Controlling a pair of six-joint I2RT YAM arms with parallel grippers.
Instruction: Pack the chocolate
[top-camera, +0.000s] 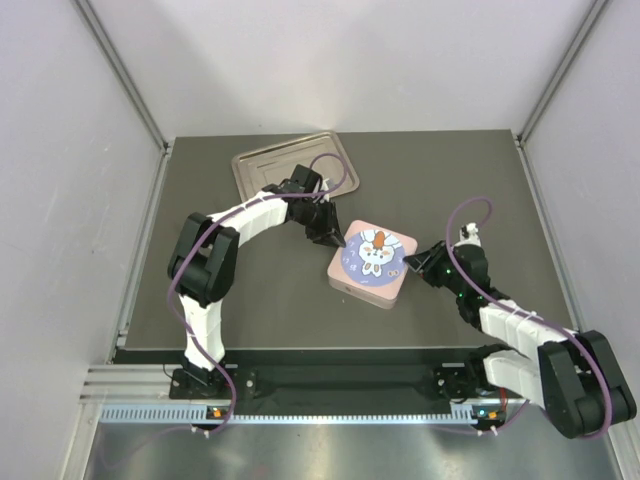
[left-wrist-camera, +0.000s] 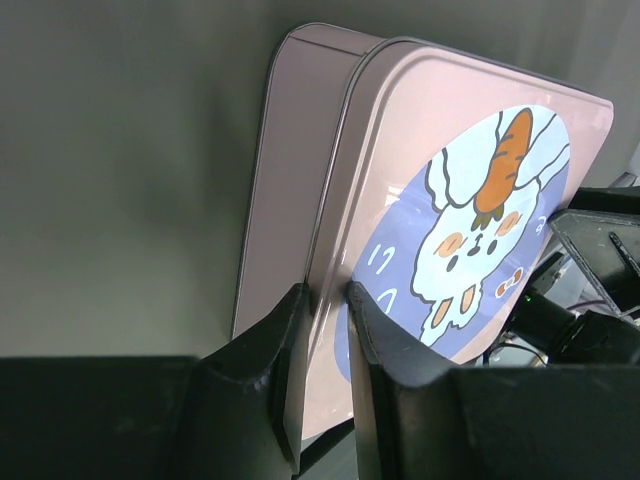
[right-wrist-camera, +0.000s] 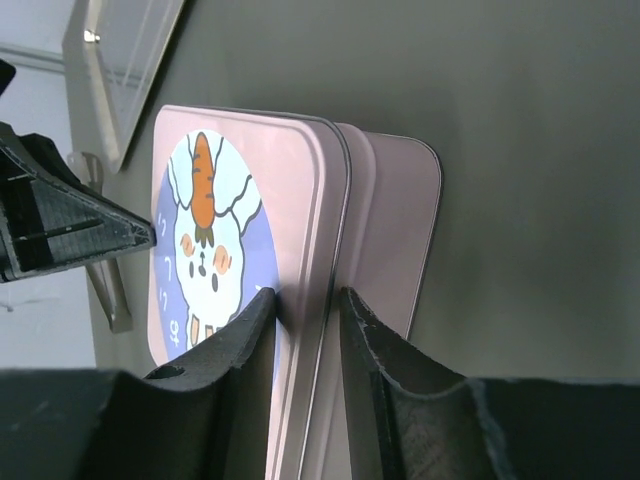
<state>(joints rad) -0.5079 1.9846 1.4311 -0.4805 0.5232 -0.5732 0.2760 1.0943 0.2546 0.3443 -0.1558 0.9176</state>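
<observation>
Both pinching lid (left-wrist-camera: 470, 200) rim | left fingers (left-wrist-camera: 280, 360) one side | right fingers (right-wrist-camera: 240, 350) opposite

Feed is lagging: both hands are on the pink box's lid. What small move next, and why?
Probably press the lid straight down with both hands to seat it. The left hand and right hand each pinch its rim on opposite sides, it sits over the box, and the tray looks bare with no chocolate in view, so packing seems done.
</observation>
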